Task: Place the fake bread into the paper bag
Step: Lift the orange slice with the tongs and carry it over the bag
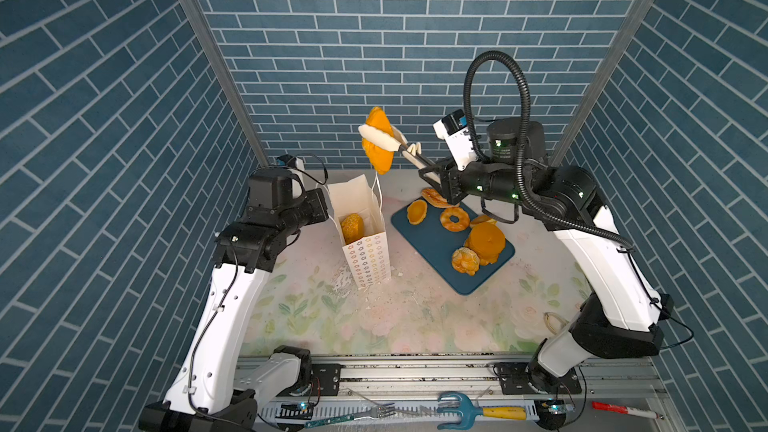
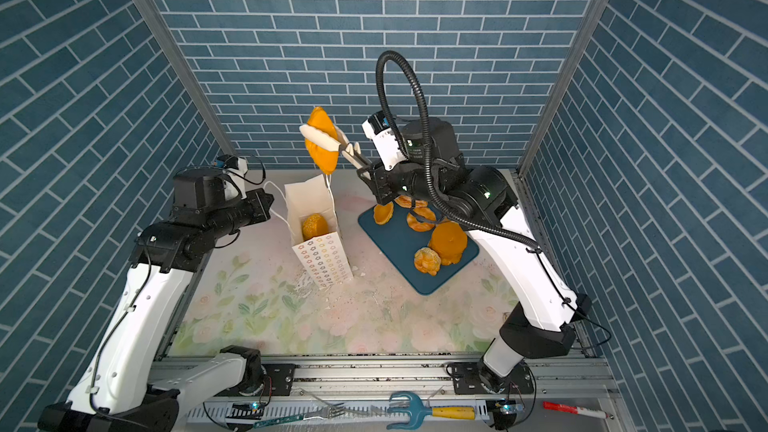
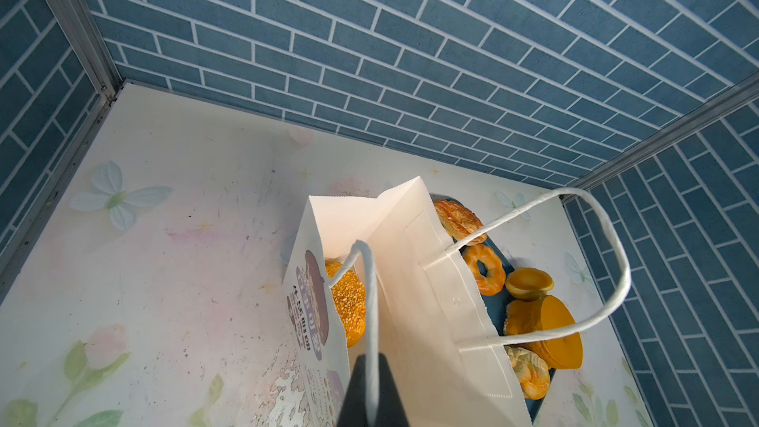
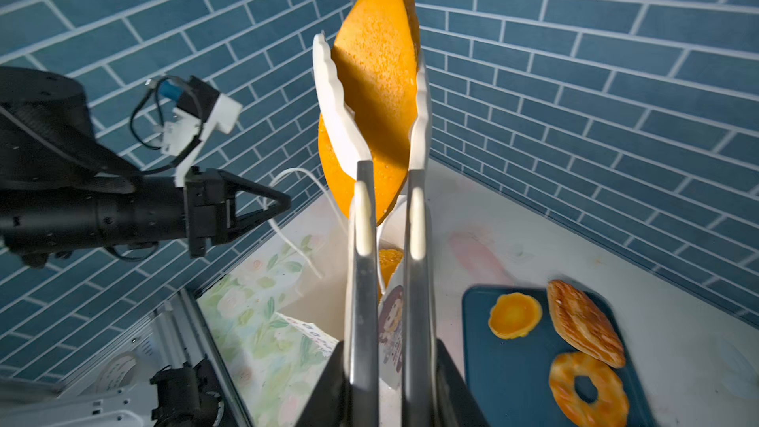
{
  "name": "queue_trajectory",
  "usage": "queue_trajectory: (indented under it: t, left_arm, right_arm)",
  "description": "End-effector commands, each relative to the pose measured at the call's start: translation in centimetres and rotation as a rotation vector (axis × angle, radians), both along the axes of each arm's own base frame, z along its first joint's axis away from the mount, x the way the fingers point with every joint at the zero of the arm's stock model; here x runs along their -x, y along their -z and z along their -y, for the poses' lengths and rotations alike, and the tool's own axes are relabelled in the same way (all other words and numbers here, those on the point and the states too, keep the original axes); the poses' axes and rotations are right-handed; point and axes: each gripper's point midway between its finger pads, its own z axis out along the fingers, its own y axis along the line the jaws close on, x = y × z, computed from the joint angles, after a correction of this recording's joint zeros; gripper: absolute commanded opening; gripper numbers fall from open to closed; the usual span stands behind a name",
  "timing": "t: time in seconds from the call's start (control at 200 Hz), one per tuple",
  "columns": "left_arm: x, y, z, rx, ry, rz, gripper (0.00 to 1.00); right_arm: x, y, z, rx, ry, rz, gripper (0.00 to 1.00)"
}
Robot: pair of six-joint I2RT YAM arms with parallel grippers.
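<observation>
Robot lab booth, brick-print walls point(image 1: 374, 35), aluminium rail point(image 1: 415, 372)

In a top view we lose part of the ring doughnut point(image 2: 419, 222) behind the right arm point(image 2: 415, 184), at twelve o'clock on the blue tray point(image 2: 395, 251); the paper bag point(image 2: 322, 261) hides the lower part of the seeded bun point(image 2: 315, 226).

Floral table point(image 1: 374, 326), upright paper bag point(image 1: 368, 257), blue tray point(image 1: 432, 243) near it

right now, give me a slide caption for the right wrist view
Tongs grip an oval loaf above the bag, beside the blue tray.
</observation>
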Motion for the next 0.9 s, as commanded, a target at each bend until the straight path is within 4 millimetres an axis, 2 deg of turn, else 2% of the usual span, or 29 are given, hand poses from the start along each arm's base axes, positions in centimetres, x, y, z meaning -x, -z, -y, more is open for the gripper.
queue_trajectory:
  t: [0.0,0.12,0.255,0.64,0.76,0.895]
  left_arm:
    - [0.1,-0.5,-0.2,0.011,-0.012,0.028,0.0]
    - [0.2,-0.6,-0.1,0.01,-0.01,0.027,0.0]
    - [0.2,-0.6,-0.2,0.007,-0.013,0.028,0.0]
    - [0.2,-0.6,-0.2,0.007,-0.009,0.028,0.0]
    - [0.2,-0.7,-0.1,0.008,-0.008,0.028,0.0]
    - [0.1,-0.7,-0.1,0.008,-0.005,0.026,0.0]
  right_arm:
    - [0.3,-0.3,-2.4,-0.007,-0.064,0.046,0.29]
    - [1.0,0.9,-4.1,0.015,-0.105,0.031,0.29]
    - [1.1,3.7,-5.2,0.089,-0.113,-0.019,0.29]
    - [1.7,11.9,-5.6,0.297,-0.071,-0.116,0.31]
    - [1.5,13.1,-5.5,0.348,-0.054,-0.122,0.34]
    - [1.5,13.0,-5.6,0.375,-0.055,-0.102,0.47]
